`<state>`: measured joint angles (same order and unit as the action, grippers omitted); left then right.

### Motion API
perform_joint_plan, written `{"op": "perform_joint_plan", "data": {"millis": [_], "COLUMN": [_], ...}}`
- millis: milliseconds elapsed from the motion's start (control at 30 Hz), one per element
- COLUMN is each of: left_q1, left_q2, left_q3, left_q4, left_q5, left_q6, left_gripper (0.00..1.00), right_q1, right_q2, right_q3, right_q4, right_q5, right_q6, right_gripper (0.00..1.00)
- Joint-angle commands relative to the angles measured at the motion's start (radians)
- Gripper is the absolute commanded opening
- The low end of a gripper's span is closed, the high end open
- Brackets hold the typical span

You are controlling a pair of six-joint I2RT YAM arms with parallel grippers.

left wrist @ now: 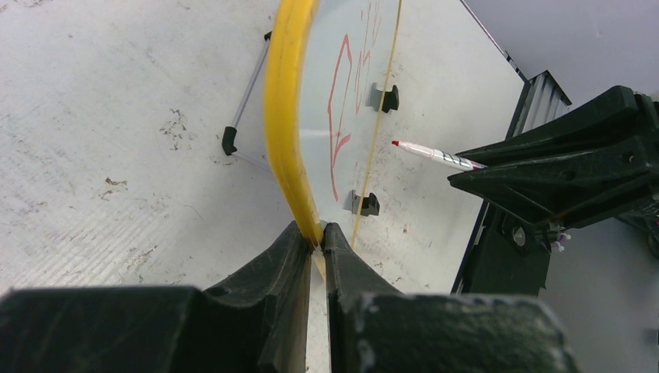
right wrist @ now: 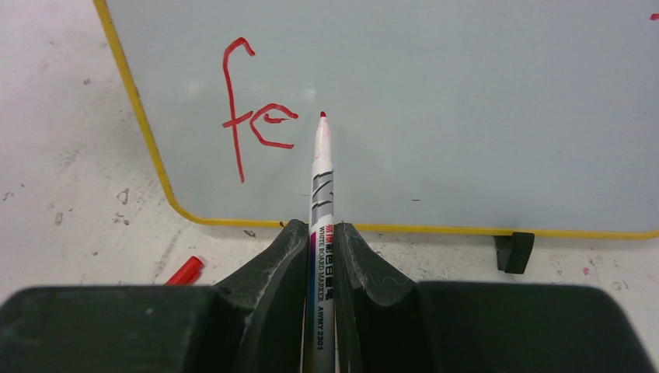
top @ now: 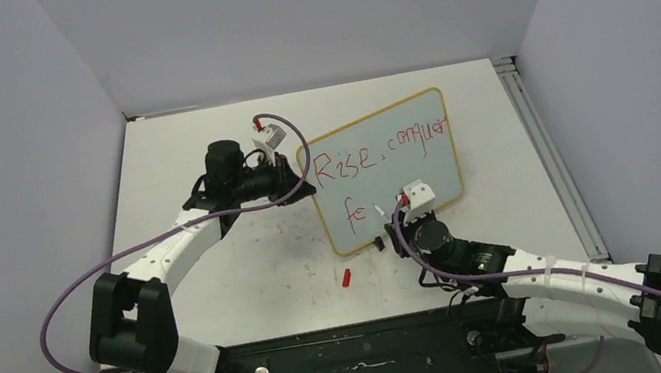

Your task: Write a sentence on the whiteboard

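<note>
Right wrist: right gripper [right wrist: 317, 227] clamps white red-tipped marker [right wrist: 321, 167] beside red "fe" lettering [right wrist: 233, 122]; left gripper [left wrist: 317, 231] pinches yellow-framed pale whiteboard [left wrist: 283, 116].

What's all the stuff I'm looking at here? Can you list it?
table: one, scuffed white, under everything
whiteboard: one, pale, yellow frame, standing mid-table
writing: red, "Rise, conquer" above "fe", on whiteboard
marker: one, white, red tip, beside the "fe"
cap: one, red, on table before whiteboard
feet: two, black, whiteboard's bottom edge
left gripper: black, shut on whiteboard's edge
right gripper: black, shut on marker
</note>
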<state>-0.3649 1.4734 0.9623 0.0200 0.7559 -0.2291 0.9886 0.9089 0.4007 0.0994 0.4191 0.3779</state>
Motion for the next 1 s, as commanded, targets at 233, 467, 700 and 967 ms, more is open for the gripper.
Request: {"op": "perform_joint_plan", "data": {"millis": [233, 467, 700, 967], "left_q1": [-0.002, -0.002, -0.002, -0.002], "left_q2": [-0.039, -0.037, -0.034, -0.034], "left_q3": [0.036, 0.036, 0.037, 0.037], "left_q4": [0.036, 0.036, 0.036, 0.034], "left_q5": [0.020, 0.019, 0.019, 0.020], "left_q6": [0.010, 0.010, 0.010, 0.011], "left_gripper": [0.00, 0.00, 0.00, 0.00], "right_q1": [-0.067, -0.080, -0.091, -0.093], "right_q2": [0.053, 0.077, 0.103, 0.126], "right_q3": [0.036, 0.027, 0.034, 0.044], "right_q4": [0.059, 0.088, 0.119, 0.147], "right_q5": [-0.040, -0.048, -0.060, -0.084], "right_q6": [-0.059, -0.063, -0.080, -0.094], "right_gripper": [0.05, 0.05, 0.05, 0.05]}}
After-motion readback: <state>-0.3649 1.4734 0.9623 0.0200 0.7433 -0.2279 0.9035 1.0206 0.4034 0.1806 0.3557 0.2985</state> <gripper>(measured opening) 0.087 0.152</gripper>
